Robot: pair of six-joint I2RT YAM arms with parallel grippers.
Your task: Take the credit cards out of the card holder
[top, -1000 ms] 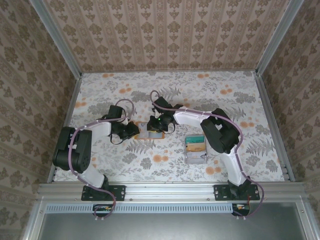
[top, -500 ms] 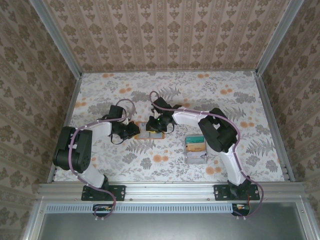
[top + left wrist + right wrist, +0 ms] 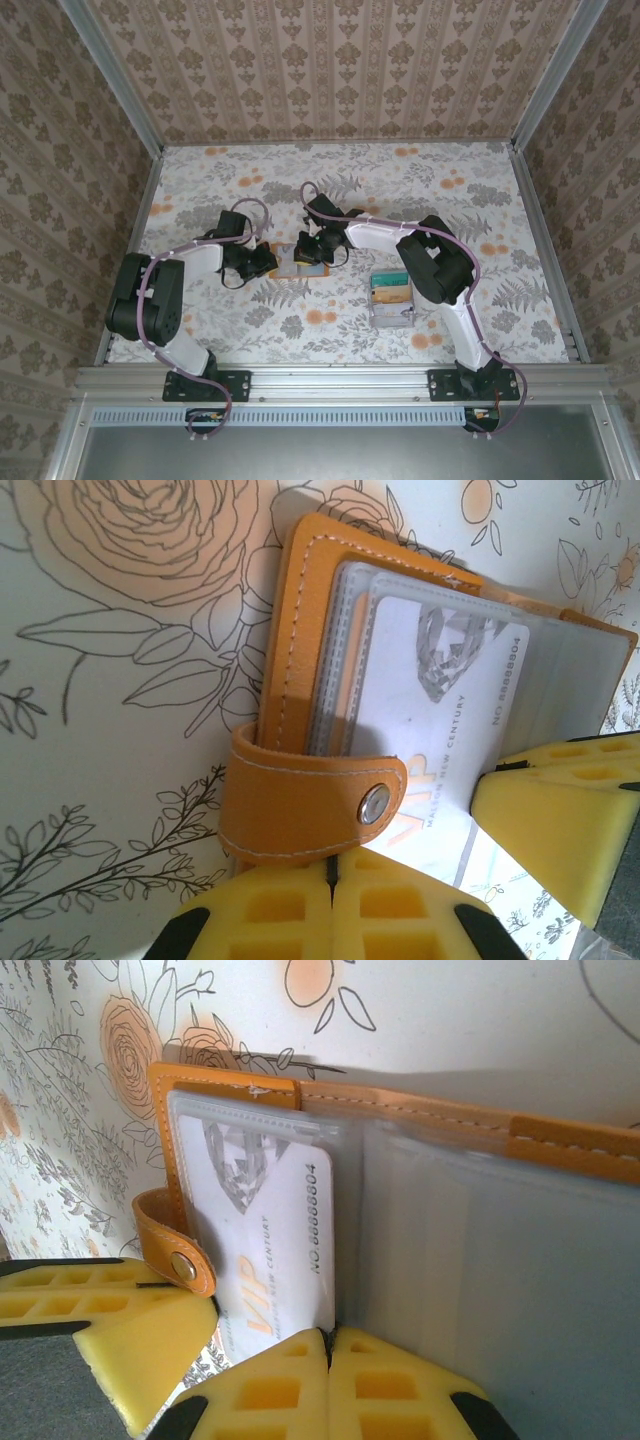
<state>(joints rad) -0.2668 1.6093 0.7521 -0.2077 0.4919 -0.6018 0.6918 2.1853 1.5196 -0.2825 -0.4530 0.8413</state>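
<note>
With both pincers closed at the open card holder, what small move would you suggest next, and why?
Probably draw the right pincer straight back a little, sliding the credit card out of its clear sleeve. It looks shut on the card's near edge, while the left pincer grips the card holder by its snap strap, so the holder should stay put.

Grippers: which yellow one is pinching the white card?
The right gripper: its shut fingers pinch the edge of the white VIP card. The left gripper is shut on the orange snap strap of the card holder instead.
</note>
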